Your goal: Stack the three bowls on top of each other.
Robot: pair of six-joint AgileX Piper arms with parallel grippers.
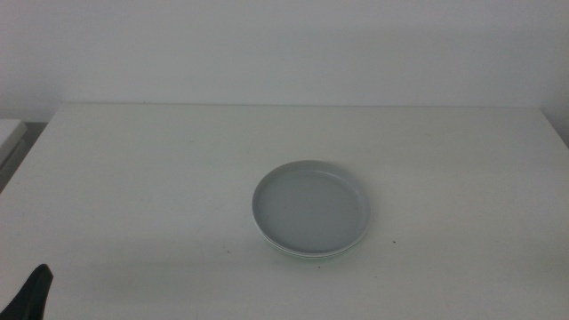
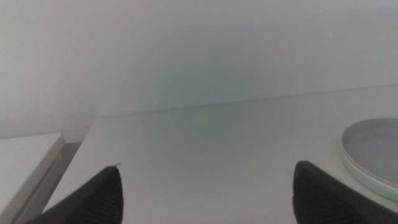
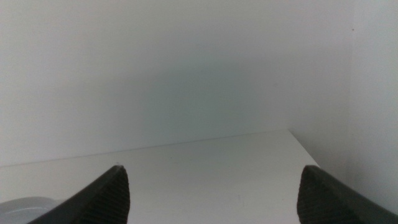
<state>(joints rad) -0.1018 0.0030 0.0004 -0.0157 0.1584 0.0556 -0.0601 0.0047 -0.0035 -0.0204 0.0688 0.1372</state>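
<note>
Left gripper (image 2: pixel 205 199): jaws wide apart, holding nothing, raised by the near left corner of the table (image 1: pixel 133 178).
Right gripper (image 3: pixel 211 199): jaws wide apart, holding nothing.
Bowls: grey bowl (image 1: pixel 310 207) on top of the stack, mint green bowl (image 1: pixel 307 255) rim peeking out under it, mid-table.

No readable text in any view

The stacked bowls (image 1: pixel 310 209), the white surface (image 1: pixel 160 178) and the wall behind carry no lettering, label, brand, number or sign; the dark jaws of the left pincer (image 2: pixel 205 193) and the right pincer (image 3: pixel 211 193) are likewise unmarked, and only a few tiny dark specks show on the top bowl and on the surface beside it, none forming a character
</note>
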